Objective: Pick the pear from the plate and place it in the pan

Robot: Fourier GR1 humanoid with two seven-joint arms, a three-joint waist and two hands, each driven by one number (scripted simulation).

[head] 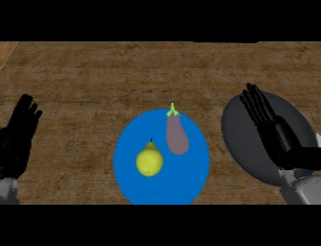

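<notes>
The plate [131, 182] sits at the middle of the counter [121, 72], toward its near edge. On the plate, the pear [149, 161] lies at about 8 o'clock from the plate's centre and the eggplant [177, 133] at about 1 o'clock, the two apart. The pan [238, 137] lies at 3 o'clock from the plate, just beside it.

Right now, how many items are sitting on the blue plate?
2. The pear lies on the blue plate at its lower left; the eggplant lies at its upper right. Nothing appears hidden.
</notes>
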